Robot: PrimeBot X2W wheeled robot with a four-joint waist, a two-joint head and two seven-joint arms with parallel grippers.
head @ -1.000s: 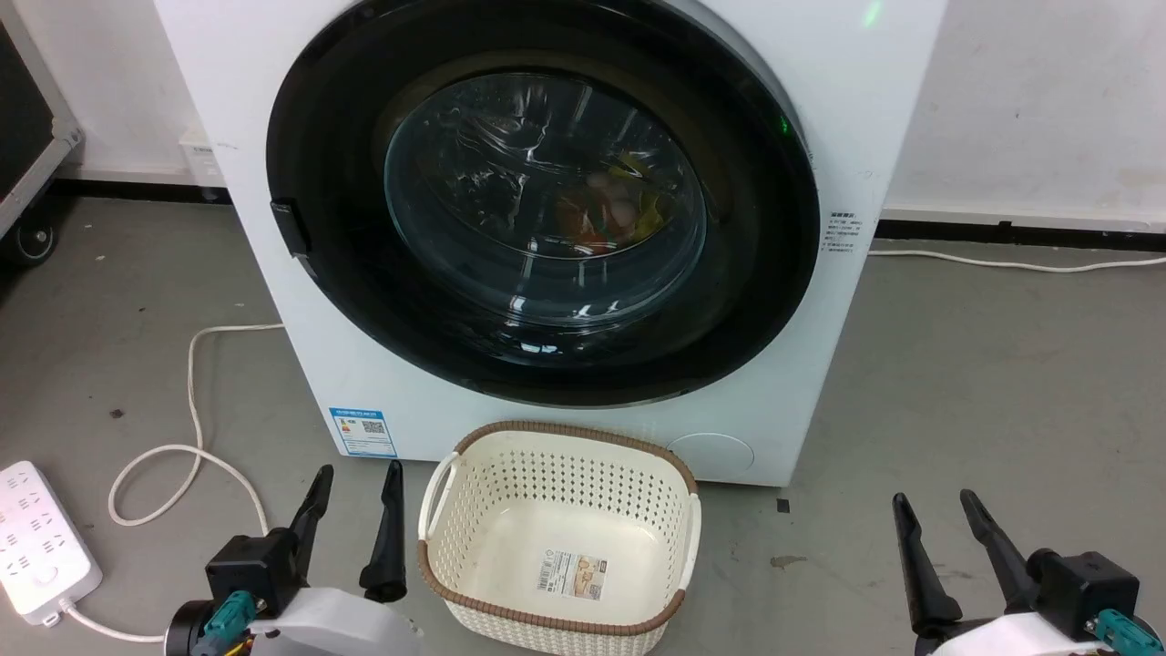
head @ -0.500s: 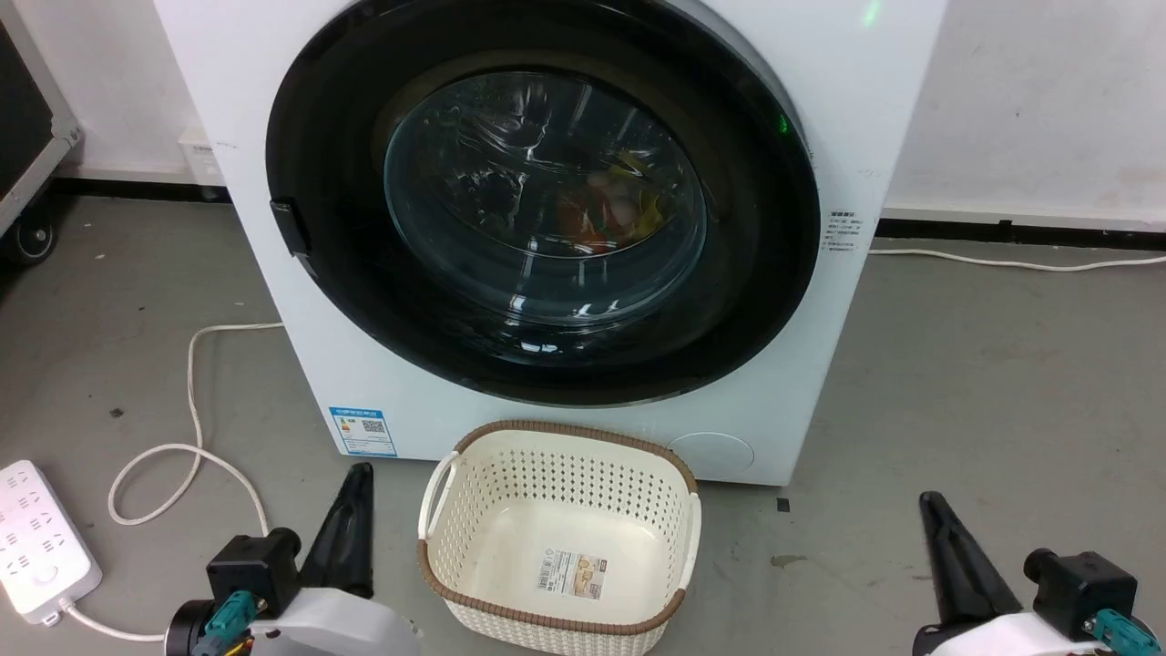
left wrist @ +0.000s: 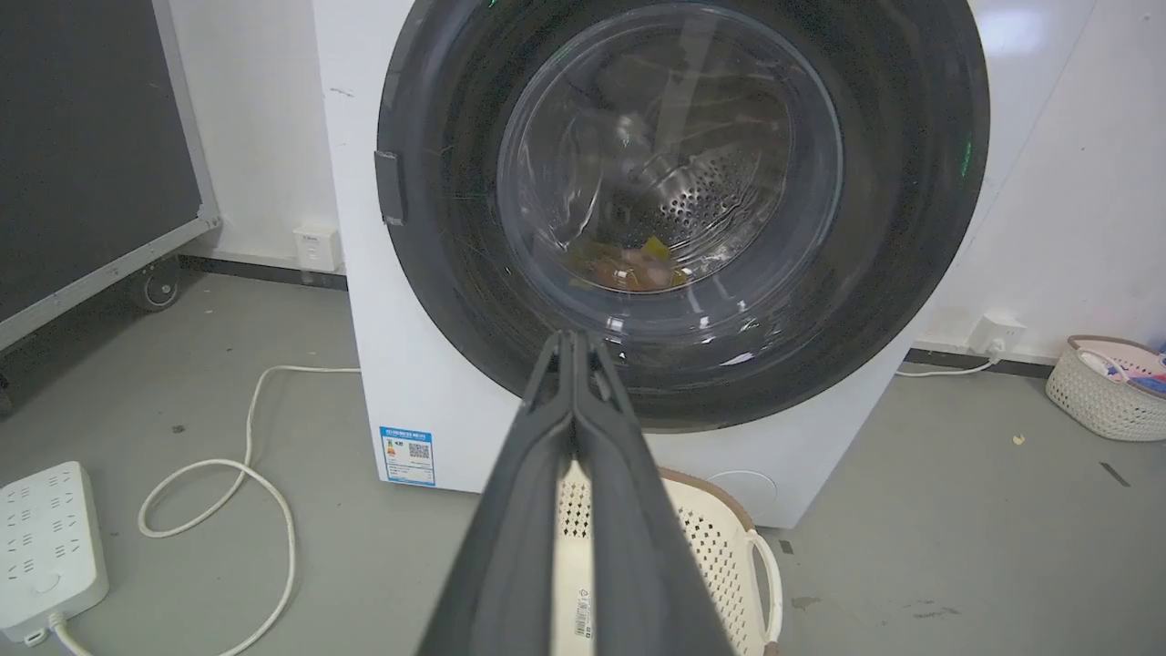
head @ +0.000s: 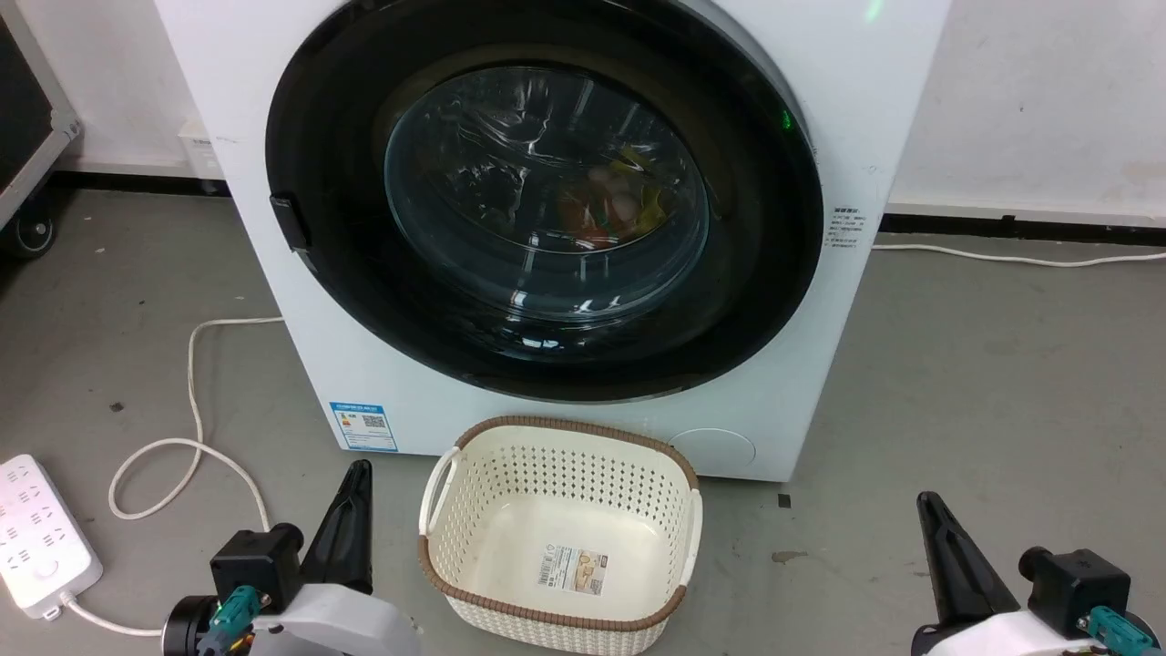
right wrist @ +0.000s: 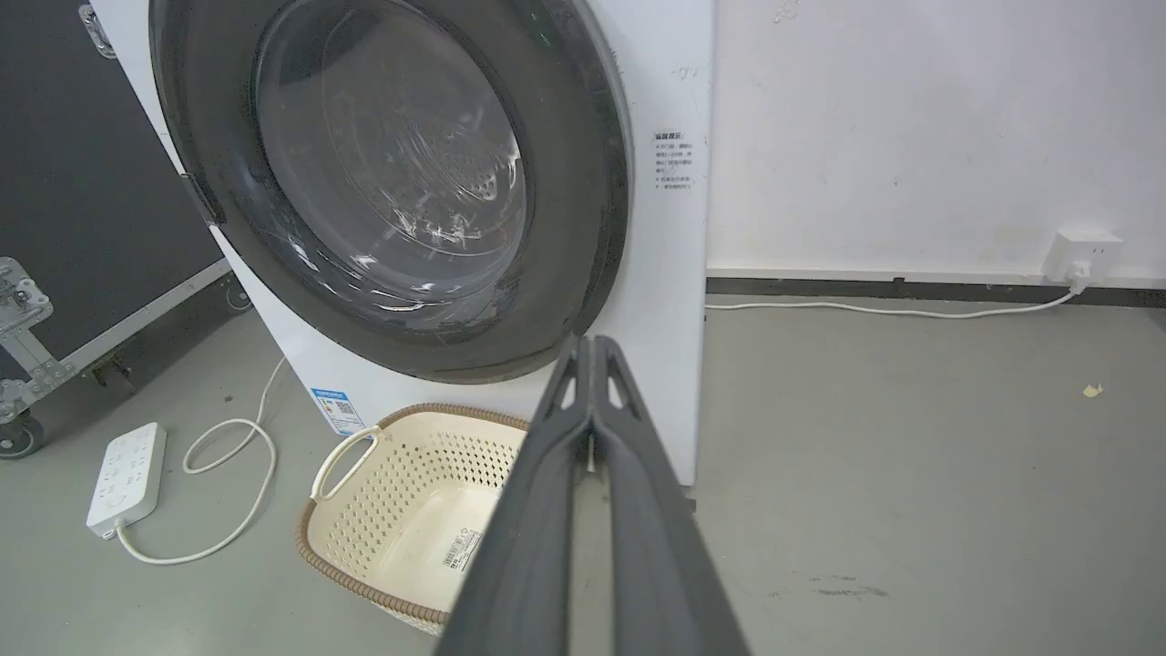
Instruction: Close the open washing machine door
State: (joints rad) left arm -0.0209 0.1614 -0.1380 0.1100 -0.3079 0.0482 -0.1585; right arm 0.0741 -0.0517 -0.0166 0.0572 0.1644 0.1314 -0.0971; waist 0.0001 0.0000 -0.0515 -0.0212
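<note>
We found the washing machine door (head: pixel 547 200) lying flat against the front of the washing machine (head: pixel 783 410). No gap showed along its black rim in the head view or in either wrist view. Coloured laundry showed through the glass bowl. Whether the catch had engaged we could not tell.

The left gripper (head: pixel 358 474) hung low beside the cream perforated basket (head: pixel 560 428), its fingers pressed together and holding nothing. The right gripper (head: pixel 926 503) hung low on the other side, well apart from the basket, fingers likewise together and empty. Neither touched the machine.

In our judgement the door is rigid and fairly heavy, swinging as one piece on its hinge. Its glossy rim would be slippery to pinch, and the domed glass should take no point load. Should a final press be needed, we would apply it flat on the black rim near the small dark tab (head: pixel 291 223) at the robot's left. That would presumably be the latch side, where a push has the most leverage.

The basket stood just in front of the machine, below the door.
</note>
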